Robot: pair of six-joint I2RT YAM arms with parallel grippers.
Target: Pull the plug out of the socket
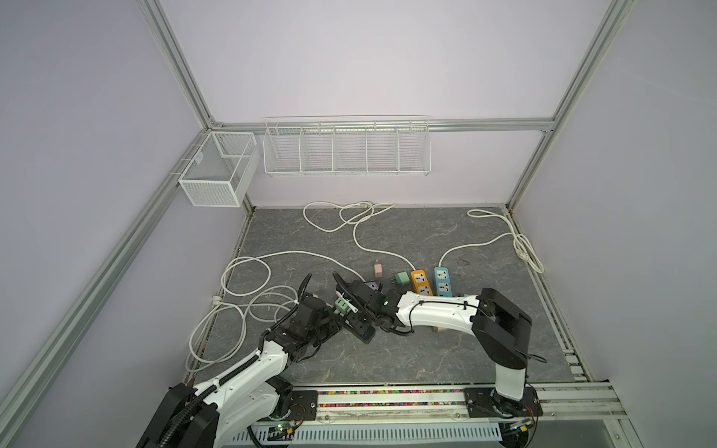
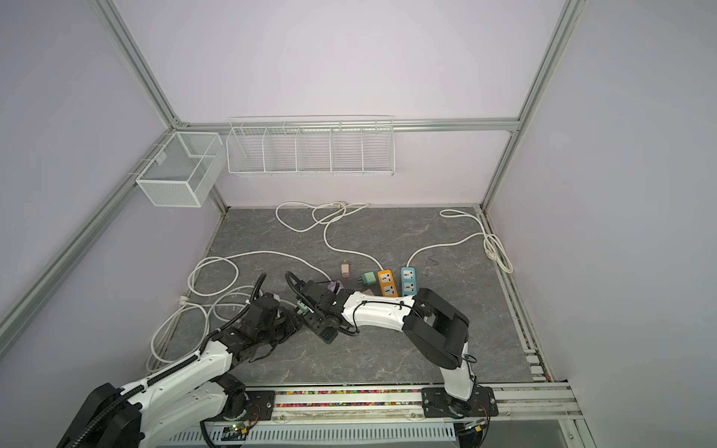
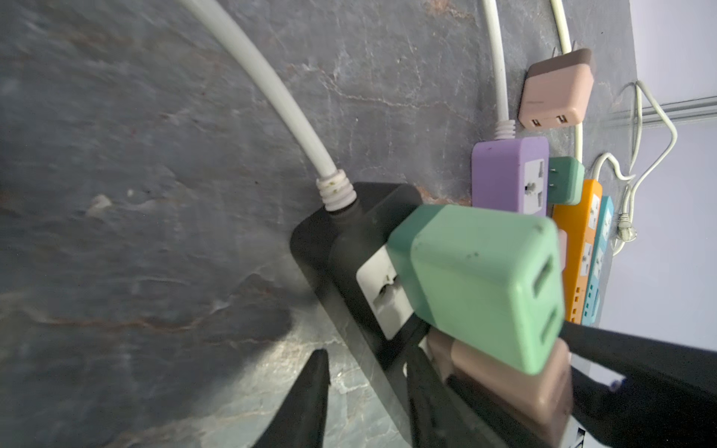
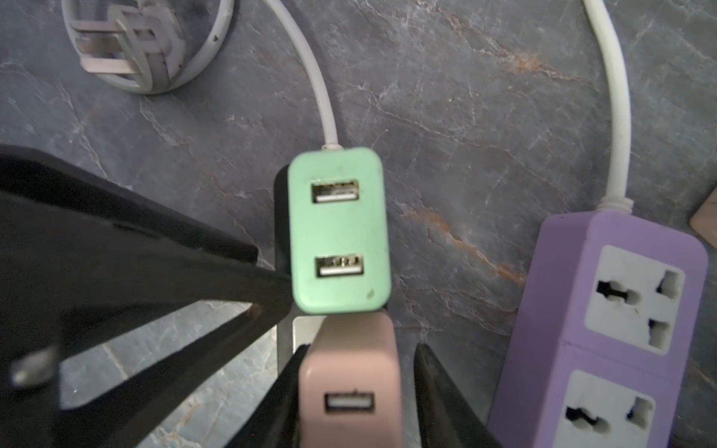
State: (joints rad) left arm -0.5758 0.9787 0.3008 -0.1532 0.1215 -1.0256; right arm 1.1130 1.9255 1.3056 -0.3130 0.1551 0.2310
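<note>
Standing side by side in the black power strip (image 3: 349,232) were a green USB charger (image 4: 339,229) and a pink USB charger (image 4: 349,372), both seated in its sockets. The strip lay on the grey marbled table (image 1: 426,349), left of centre and towards the front. The right gripper (image 4: 361,347) straddled the pink USB charger. One finger touched its side and the other stood just beside it, so a firm clamp could not be confirmed. The left gripper (image 3: 366,351) bracketed the strip's body with jaws apart, bare table showing between one finger and the strip. A purple power strip (image 4: 605,310) lay just beside.
</note>
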